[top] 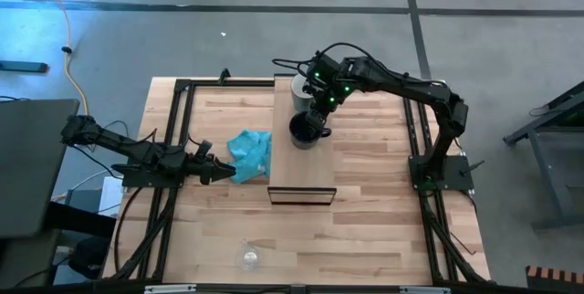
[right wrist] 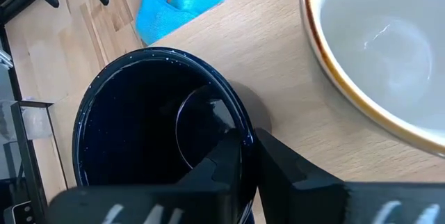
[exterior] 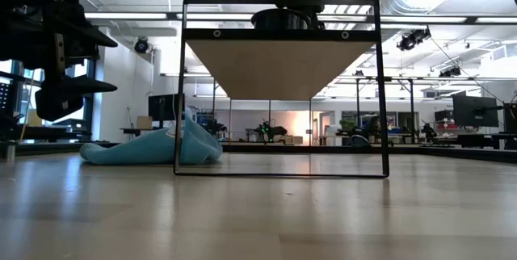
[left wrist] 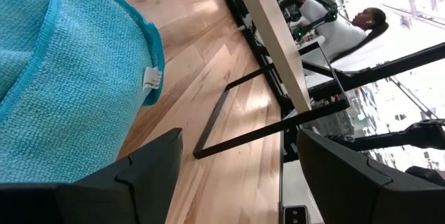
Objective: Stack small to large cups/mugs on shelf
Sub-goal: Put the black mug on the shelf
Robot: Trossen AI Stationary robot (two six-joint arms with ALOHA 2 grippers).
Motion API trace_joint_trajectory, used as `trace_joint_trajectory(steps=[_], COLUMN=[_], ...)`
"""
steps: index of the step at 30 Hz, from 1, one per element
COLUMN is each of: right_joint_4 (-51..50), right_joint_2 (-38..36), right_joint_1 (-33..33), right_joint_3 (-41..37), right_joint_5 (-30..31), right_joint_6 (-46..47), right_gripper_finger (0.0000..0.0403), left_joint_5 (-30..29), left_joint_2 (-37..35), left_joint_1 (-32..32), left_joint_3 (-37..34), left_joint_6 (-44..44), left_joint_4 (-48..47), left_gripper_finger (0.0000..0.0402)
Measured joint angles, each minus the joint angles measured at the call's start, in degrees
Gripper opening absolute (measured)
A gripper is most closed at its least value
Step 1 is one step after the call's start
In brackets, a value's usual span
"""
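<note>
On the left, I keep my left hand (top: 222, 173) resting low over the counter (top: 383, 230), fingers apart and holding nothing; it points at the blue cloth (top: 250, 152) just beside it, parked, I judge, so the other arm has room to work. Near the counter's front edge, well apart from everything else, the small clear glass cup (top: 248, 257) stands alone; it looks not yet dealt with.

Moving to the middle, the shelf (top: 303, 171) is a narrow plank of light wood on a thin dark frame; the black mug (right wrist: 149, 123) sits on it, glossy and dark inside, with a handle. My right hand (right wrist: 249, 147) is clamped on its rim, one finger inside the wall and one outside, probably because a rim pinch keeps the mug upright while I settle it on the plank.

Just beyond it along the shelf stands the white mug (right wrist: 375, 50), wider, pale inside, with a thin golden rim; the two mugs are near each other, though I cannot tell whether they touch.
</note>
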Motion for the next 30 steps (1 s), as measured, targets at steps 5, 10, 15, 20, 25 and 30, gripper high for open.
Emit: trace_joint_trajectory(steps=[5,10,15,20,25,30], right_joint_4=[-0.23,-0.83,-1.14,-1.08,-0.97,0.15], right_joint_2=[0.0,0.0,0.0,0.0,0.0,0.0], right_joint_1=[0.0,0.0,0.02,0.02,0.02,0.02], right_joint_3=[0.0,0.0,0.0,0.0,0.0,0.0], right_joint_5=[0.0,-0.02,-0.02,-0.04,-0.07,-0.73], right_joint_6=[0.01,-0.77,-1.08,-1.95,-2.56,-3.0], right_gripper_finger=[0.0026,0.0026,0.0027,0.0027,0.0028,0.0028], left_joint_5=[0.0,0.0,0.0,0.0,0.0,0.0], left_joint_2=[0.01,0.02,0.0,0.01,0.0,0.01], left_joint_1=[0.0,0.0,0.0,0.0,0.0,0.0], left_joint_3=[0.0,0.0,0.0,0.0,0.0,0.0], left_joint_6=[-0.02,-0.02,-0.02,-0.02,-0.02,-0.04], left_joint_4=[0.0,-0.01,0.0,0.0,0.0,0.0], left_gripper_finger=[0.0271,0.0271,0.0271,0.0271,0.0271,0.0271])
